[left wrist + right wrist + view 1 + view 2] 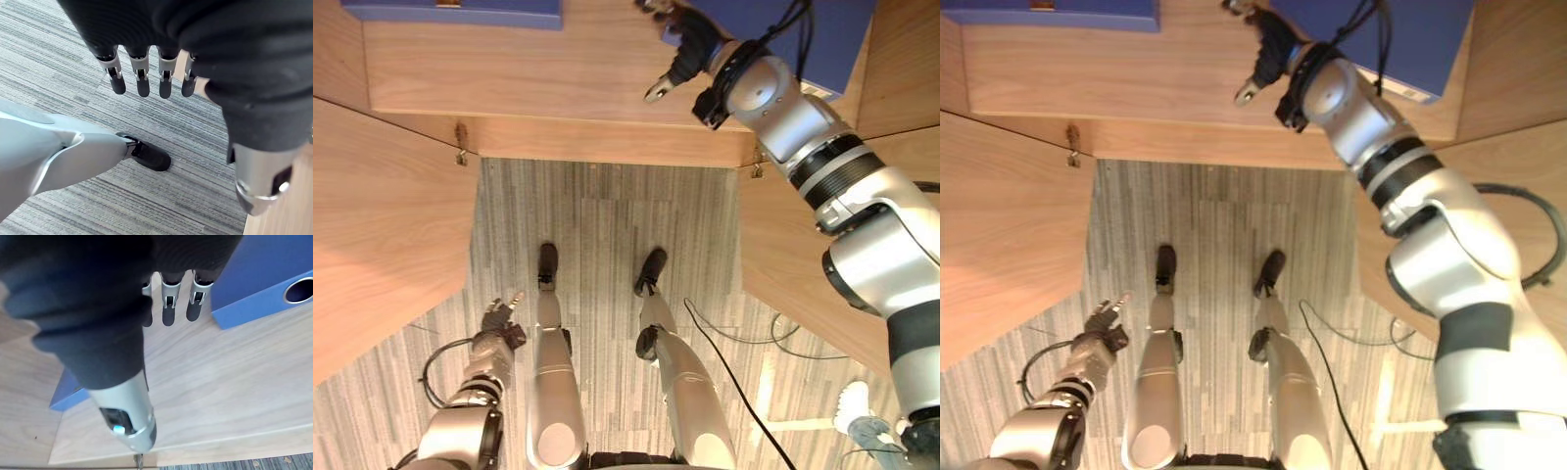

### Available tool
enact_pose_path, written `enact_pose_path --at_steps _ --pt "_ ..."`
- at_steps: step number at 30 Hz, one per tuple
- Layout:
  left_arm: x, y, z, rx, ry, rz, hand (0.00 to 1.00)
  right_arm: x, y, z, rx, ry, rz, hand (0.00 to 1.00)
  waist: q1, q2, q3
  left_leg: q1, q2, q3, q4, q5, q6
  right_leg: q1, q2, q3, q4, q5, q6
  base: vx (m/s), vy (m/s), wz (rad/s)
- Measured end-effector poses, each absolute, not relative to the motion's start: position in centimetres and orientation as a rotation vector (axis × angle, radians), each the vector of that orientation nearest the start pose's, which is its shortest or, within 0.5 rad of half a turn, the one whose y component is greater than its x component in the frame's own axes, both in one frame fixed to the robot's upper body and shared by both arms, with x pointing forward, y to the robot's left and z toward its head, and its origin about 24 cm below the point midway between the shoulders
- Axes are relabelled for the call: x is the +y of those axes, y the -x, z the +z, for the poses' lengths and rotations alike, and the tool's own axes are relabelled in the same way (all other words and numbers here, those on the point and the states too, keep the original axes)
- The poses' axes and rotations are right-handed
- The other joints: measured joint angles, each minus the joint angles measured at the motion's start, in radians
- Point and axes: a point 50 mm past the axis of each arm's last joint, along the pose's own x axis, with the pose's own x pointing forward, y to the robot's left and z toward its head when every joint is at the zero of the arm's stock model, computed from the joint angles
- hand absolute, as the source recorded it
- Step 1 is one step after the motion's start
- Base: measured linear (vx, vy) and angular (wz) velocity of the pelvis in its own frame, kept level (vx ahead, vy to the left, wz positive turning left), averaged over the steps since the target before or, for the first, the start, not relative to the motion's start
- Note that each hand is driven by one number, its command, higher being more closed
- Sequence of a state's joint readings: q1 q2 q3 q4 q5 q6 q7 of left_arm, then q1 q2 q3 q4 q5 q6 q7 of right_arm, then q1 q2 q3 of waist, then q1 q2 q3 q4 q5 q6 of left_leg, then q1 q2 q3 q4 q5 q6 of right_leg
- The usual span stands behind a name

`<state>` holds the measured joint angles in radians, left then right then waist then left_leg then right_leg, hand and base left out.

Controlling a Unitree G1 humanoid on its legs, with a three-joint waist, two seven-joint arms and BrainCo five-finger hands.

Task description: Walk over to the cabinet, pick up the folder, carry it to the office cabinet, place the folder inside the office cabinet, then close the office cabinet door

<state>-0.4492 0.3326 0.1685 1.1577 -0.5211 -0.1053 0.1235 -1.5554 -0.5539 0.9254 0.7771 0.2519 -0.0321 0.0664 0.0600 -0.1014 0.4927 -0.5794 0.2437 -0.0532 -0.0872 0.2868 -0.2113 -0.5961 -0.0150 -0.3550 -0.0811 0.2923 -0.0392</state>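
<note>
A blue folder [808, 39] lies on the wooden shelf [538, 88] of the open cabinet, at its right end. My right hand [690, 44] reaches over the shelf just left of that folder. In the right wrist view its fingers [168, 308] are straight beside the folder's [264, 279] edge and hold nothing; the thumb sticks out over the shelf's front. My left hand [499, 318] hangs low by my left side over the carpet, fingers [142, 81] straight and empty.
A second blue folder [460, 12] lies at the shelf's left end. The cabinet's two wooden doors stand open, the left door [382, 235] and the right door [783, 274] flanking a strip of grey striped carpet [597, 225].
</note>
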Motion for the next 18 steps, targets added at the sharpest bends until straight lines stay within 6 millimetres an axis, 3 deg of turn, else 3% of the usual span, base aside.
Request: enact_pose_path --at_steps 2,5,10,14,18 --pt "29.3 -27.2 -4.4 0.488 0.263 0.586 0.0 -6.2 -38.8 33.6 -0.566 1.019 0.42 0.0 -0.019 -0.027 -0.002 0.007 -0.003 0.007 0.0 -0.004 0.005 0.003 -0.006 0.005 0.0 -0.002 0.003 0.09 0.115 -0.04" --pt "29.7 -27.2 -4.2 0.474 0.277 0.592 0.0 -5.5 -37.9 33.9 -0.604 1.033 0.476 0.0 -0.042 -0.047 0.0 0.009 -0.006 0.011 -0.003 -0.008 0.0 0.003 -0.009 0.01 0.0 -0.002 0.003 0.08 0.089 -0.03" --pt "29.6 -27.3 -4.2 0.475 0.282 0.581 0.0 -5.8 -38.0 33.5 -0.584 1.044 0.495 0.0 -0.055 -0.075 -0.001 0.019 -0.003 0.035 -0.004 -0.013 -0.003 -0.002 -0.005 0.032 0.0 -0.001 0.004 0.08 0.074 -0.12" --pt "29.4 -27.5 -4.1 0.471 0.286 0.575 0.0 -6.0 -38.1 33.3 -0.578 1.04 0.492 0.0 -0.06 -0.076 -0.001 0.018 -0.002 0.039 -0.004 -0.012 -0.001 -0.008 -0.003 0.035 0.0 -0.001 0.004 0.08 0.079 -0.07" --pt "29.2 -27.8 -4.0 0.466 0.284 0.568 0.0 -7.4 -39.1 33.2 -0.563 1.059 0.38 0.0 -0.059 -0.076 -0.001 0.012 -0.001 0.038 0.0 -0.012 -0.001 -0.011 -0.002 0.035 0.001 -0.001 0.004 0.08 0.084 0.02"
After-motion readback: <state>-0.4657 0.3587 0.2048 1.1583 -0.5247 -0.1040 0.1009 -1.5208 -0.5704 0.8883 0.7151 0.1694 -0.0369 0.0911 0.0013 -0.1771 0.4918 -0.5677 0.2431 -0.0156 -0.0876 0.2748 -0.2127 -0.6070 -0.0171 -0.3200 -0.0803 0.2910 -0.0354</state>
